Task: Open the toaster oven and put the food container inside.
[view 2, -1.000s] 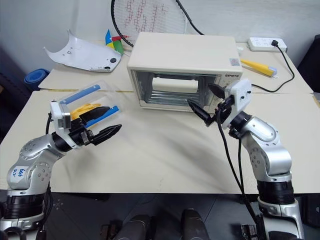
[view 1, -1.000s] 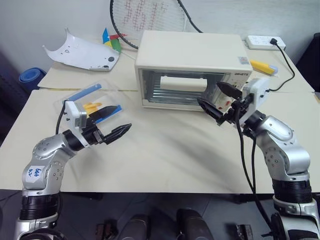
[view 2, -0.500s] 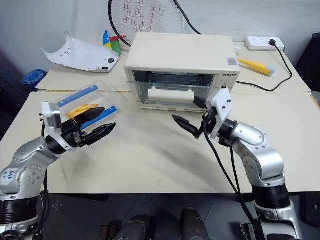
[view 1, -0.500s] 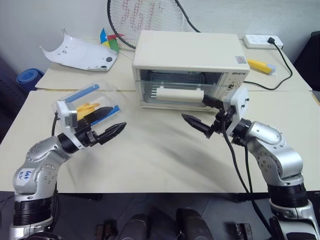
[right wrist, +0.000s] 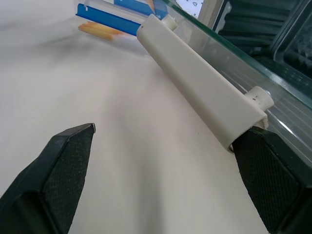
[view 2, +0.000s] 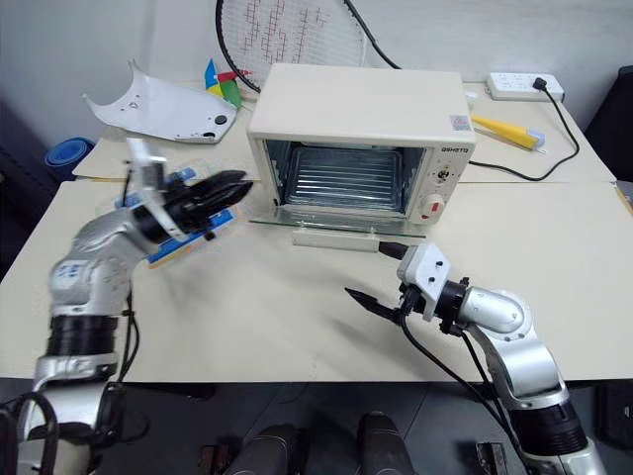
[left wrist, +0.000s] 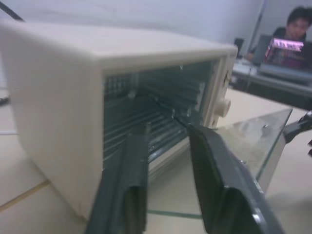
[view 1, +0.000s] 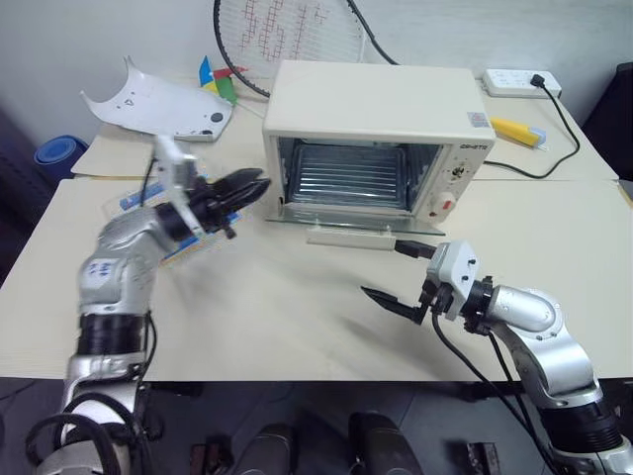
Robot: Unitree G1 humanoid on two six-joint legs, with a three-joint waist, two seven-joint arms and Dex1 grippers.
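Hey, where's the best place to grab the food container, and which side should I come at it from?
Probably across its narrow width, one finger on each long blue-clipped edge of the container, coming down from above with the left gripper, which is nearest. Those edges look straight and parallel. It lies on the table left of the oven, partly hidden by the arm.

Your left gripper sits at upper left, arm raised, fingers nearly together. Your right gripper hangs low at lower right, fingers spread wide.
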